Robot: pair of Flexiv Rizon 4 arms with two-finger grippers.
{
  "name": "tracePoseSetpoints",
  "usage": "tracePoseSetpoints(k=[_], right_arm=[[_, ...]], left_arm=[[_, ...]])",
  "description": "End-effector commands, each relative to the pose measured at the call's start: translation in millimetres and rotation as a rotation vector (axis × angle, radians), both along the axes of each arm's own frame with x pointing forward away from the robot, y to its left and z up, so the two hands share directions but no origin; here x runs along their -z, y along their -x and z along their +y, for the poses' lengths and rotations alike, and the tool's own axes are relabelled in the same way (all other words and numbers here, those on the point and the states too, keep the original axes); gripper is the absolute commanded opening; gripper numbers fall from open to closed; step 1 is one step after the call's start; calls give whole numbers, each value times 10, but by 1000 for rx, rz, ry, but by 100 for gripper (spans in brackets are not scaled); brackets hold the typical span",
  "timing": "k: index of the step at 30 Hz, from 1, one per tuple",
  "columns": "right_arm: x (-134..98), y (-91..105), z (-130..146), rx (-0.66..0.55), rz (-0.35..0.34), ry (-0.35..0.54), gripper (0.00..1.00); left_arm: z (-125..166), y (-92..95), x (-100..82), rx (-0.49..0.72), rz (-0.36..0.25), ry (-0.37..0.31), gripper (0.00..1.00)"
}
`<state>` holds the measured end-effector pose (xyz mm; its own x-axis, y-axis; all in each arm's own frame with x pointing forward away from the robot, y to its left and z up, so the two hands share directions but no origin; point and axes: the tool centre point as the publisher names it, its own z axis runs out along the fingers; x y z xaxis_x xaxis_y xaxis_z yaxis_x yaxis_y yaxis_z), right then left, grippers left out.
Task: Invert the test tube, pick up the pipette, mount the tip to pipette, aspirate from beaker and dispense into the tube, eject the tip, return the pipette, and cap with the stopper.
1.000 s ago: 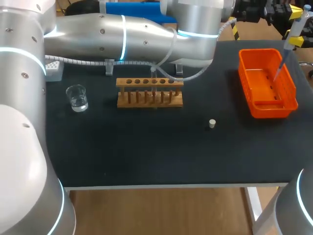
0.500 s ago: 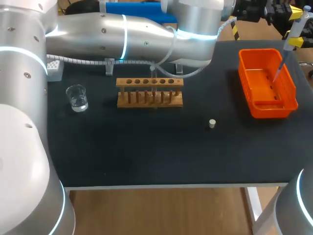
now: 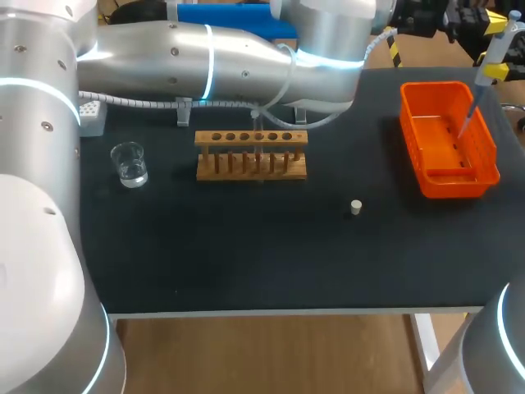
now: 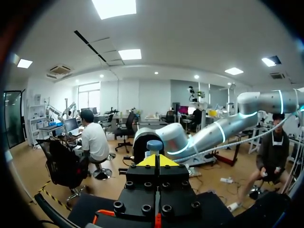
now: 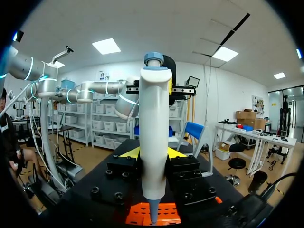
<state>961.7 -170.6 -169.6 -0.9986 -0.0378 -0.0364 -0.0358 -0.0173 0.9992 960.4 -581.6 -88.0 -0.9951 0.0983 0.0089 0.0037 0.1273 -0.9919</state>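
Standing beaker [image 3: 129,164]: sitting left of rack [image 3: 251,154].
Left gripper [image 4: 156,160]: pressing fingers together, holding nothing.
Stopper [image 3: 356,207]: lying between rack and bin [image 3: 410,123].
Right gripper [image 5: 153,154]: clamping pipette [image 5: 154,118], tip hanging over bin.

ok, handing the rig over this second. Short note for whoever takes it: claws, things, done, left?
Right claw: shut on the pipette, held above the orange bin.
Left claw: shut, nothing seen in it, the pipette's top just ahead of its tips.
Beaker and wooden rack on the table; stopper loose on the table, nearer than the rack, to its right.
Done: pipette picked up. Tip mounted or ejected: cannot tell.
Left: return the pipette, fit the stopper.
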Motion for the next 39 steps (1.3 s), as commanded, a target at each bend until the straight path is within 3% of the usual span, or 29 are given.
tracePoseSetpoints(k=[1,11,19,39], right_arm=[[-129,-2,21,-2,-2,1,0],[-129,-2,21,-2,-2,1,0],[-129,-2,21,-2,-2,1,0],[-129,-2,21,-2,-2,1,0]], left_arm=[[-32,-21,149,3,6,-11,0],[-29,-23,182,3,14,-12,0],[-22,-25,79,-9,-2,1,0],[117,-11,-483,-58,-115,56,0]])
